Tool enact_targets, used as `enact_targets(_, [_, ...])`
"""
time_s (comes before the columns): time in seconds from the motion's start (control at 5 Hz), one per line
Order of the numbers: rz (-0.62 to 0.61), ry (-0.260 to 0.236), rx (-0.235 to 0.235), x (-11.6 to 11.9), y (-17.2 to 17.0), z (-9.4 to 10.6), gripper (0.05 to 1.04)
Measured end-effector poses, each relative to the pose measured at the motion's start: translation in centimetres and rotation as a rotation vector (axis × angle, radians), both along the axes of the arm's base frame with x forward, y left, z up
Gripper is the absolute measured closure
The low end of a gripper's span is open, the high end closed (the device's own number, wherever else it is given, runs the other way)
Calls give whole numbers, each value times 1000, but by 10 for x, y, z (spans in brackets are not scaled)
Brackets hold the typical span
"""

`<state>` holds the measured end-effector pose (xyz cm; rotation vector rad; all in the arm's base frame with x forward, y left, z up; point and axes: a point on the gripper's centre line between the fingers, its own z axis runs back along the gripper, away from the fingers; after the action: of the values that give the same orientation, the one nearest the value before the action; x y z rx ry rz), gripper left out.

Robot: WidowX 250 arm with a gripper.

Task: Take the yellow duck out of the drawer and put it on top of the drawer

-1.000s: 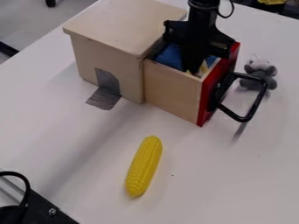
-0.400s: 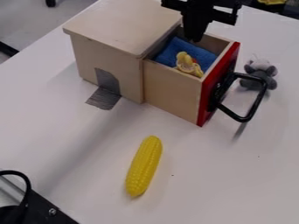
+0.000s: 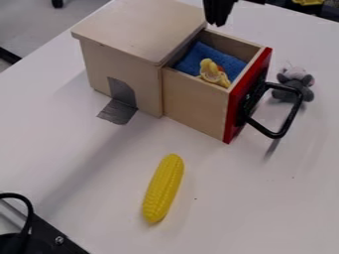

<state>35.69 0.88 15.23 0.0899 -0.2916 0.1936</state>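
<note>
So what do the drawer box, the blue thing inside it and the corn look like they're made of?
Drawer box: probably pale unpainted wood, matte, with a faintly grained look.
Blue thing: seemingly soft cloth, given its fuzzy, uneven surface.
Corn: likely moulded plastic, judging by its even yellow and regular bumps.

Just beyond the wooden drawer [image 3: 192, 106], as the camera sees it, the robot's gripper [image 3: 218, 24] is plain black; what shows of it is long and narrow, broader above and tapering downward to a blunt end, its surface so dark that the inner edges run together; a small, thin black part of the arm [image 3: 257, 1] juts out beside it, also beyond the drawer. Well apart from the drawer, toward the camera, lie a black plate [image 3: 63, 245], a silvery screw [image 3: 59, 240] and a curved black cable [image 3: 29, 211]; whether these belong to the robot cannot be told.
</note>
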Motion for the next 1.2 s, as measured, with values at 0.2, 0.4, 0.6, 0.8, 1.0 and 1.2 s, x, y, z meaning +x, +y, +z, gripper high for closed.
enact_targets(0.2, [-1,-13,-23,0,0,4,872])
enact_targets(0.4, [-31,8,-39,-4,-9,-1,636])
enact_targets(0.6, [-33,11,-49,-13,-12,1,289])
enact_targets(0.8, [-37,33,-82,-25,-17,-2,83])
enact_targets(1.0, [-46,94,-90,-38,-18,-18,85])
enact_targets(1.2, [-45,108,-98,-42,-19,-23,85])
